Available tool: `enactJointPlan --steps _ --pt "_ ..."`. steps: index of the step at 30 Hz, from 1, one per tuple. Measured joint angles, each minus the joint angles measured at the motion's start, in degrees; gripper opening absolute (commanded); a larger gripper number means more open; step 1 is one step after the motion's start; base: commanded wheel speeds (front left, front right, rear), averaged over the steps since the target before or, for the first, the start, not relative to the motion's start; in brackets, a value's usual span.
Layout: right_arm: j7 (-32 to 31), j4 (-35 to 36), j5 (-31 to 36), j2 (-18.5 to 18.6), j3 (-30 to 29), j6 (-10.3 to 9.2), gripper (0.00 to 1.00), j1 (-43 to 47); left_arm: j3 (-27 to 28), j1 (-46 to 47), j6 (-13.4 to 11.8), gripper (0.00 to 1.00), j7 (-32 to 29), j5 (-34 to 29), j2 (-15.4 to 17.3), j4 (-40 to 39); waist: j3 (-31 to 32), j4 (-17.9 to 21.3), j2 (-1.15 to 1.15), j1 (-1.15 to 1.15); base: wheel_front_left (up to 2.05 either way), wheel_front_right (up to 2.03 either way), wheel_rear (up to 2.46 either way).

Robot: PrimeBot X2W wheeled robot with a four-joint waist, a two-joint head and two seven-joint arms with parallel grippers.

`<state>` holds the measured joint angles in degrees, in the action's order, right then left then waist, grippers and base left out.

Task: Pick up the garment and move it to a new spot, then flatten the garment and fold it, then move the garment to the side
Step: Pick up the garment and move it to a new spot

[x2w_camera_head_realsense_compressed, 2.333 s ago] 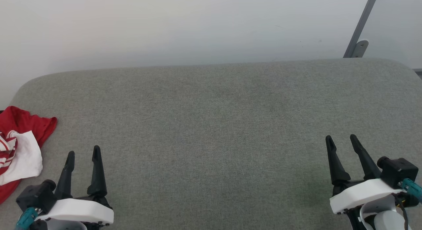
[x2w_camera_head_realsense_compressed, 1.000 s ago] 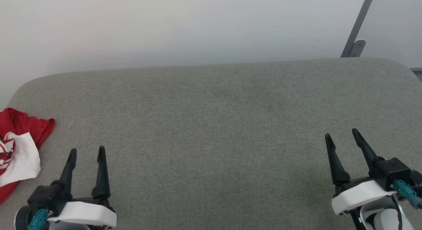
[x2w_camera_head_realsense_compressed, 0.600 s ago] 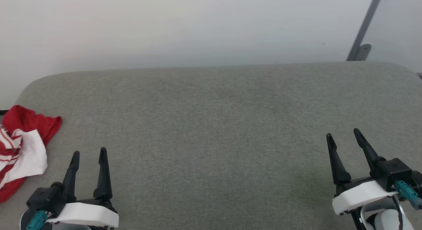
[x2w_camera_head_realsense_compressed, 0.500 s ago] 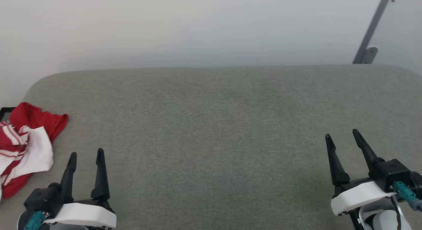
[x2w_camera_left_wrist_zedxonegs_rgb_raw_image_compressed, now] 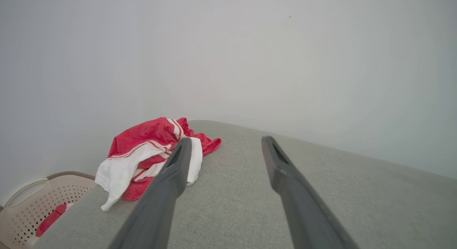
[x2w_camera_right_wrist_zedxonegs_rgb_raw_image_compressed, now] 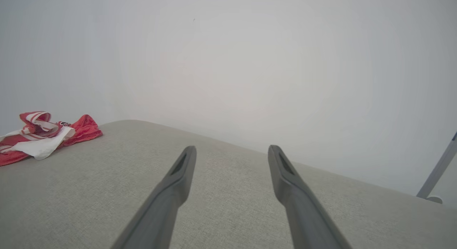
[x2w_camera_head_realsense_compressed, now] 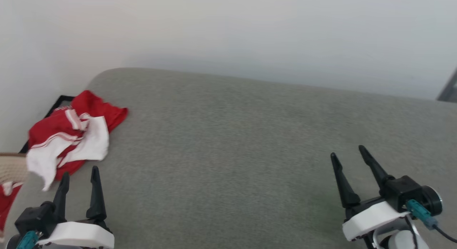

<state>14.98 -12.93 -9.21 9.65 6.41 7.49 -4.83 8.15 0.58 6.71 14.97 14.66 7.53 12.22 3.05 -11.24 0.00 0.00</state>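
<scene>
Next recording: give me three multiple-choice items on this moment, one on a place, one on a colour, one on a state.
1. Where does the garment lie on the grey surface?
A) at its left edge, ahead of the left gripper
B) in the middle
C) at its right edge

2. What colours is the garment?
A) blue and yellow
B) red and white
C) black all over

3. How do the left gripper and the right gripper stand?
A) both open, holding nothing
B) both shut on the garment
C) left shut on the garment, right open

Answers:
1 A: the head view shows it crumpled by the left edge, beyond the left gripper's fingertips.
2 B: the cloth is red with white parts and striped trim.
3 A: in each wrist view the fingers are spread, with nothing between them.
</scene>
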Motion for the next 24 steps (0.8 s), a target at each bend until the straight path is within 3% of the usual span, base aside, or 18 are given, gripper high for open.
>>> enactJointPlan --steps 13,24 --pt "0.0 -0.3 -1.9 0.0 5.6 0.0 1.0 -0.9 0.6 -0.2 -1.3 1.0 -0.3 0.4 0.9 1.0 1.6 -9.4 0.0 0.0 0.0 0.0 0.0" --pt "0.0 -0.1 -2.4 0.0 6.9 0.0 1.0 -1.5 0.6 -0.2 -2.6 1.0 -0.8 1.2 1.0 1.4 1.6 -13.9 0.0 0.0 0.0 0.0 0.0"
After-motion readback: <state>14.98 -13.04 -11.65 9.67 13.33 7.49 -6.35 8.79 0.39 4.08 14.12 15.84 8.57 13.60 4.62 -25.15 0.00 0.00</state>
